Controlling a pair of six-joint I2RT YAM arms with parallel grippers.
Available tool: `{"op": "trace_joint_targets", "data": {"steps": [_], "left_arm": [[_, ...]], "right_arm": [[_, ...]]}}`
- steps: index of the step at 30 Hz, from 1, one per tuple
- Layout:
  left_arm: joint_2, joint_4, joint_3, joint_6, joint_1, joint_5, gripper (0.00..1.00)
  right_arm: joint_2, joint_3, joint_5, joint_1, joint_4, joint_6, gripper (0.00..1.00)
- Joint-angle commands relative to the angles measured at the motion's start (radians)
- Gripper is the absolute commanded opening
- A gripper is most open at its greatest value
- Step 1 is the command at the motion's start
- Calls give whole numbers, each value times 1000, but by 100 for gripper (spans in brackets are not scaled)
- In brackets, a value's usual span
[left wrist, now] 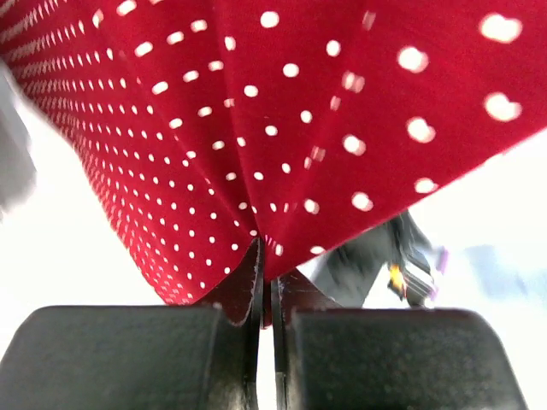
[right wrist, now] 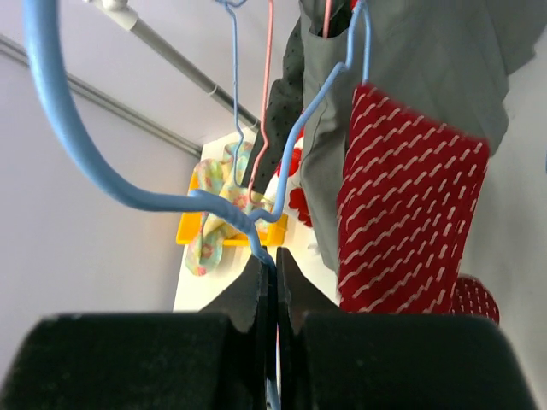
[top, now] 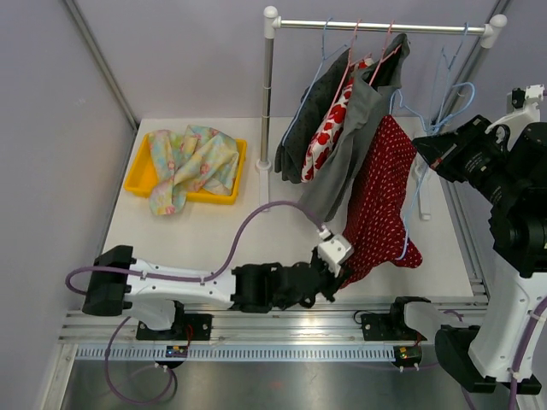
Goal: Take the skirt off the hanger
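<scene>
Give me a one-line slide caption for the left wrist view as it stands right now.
Left pincer shut on a fold of the red polka-dot skirt, whose fabric fans out above it.

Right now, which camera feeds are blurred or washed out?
Top external: evenly lit, sharp. Left wrist: skirt sharp at centre, dots softer at top right, background blown out white. Right wrist: blue hanger clear, but the skirt's dots smear into dashes, motion blur.
</scene>
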State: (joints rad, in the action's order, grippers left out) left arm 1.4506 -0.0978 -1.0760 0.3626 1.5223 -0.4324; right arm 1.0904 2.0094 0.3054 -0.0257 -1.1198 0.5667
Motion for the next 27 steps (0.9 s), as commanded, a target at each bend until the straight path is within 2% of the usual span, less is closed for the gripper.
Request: {"op": "trace_joint_targets", "data": {"steps": [1,6,10,14,17,27], "left_arm": [[-53,95,169,197,135,-149,0],[-68,249,245,450,312,-284,0],[-29,381,185,512,386,-333,0],[-10,389,136,472,386,-367,0],[-16,383,126,431,377,-384,0],[-139,350,252,438,329,-376,0]], "right_arm": [[43,139,-74,1,54,-34,0],[97,204,-158,1,41,-80,0],[111,143,-172,1,84,-93,0],[143,62,-163,1,176,-109,0],[227,107,-190,0,190,-145,0],[569,460,-275,0,143,-246,0]]}}
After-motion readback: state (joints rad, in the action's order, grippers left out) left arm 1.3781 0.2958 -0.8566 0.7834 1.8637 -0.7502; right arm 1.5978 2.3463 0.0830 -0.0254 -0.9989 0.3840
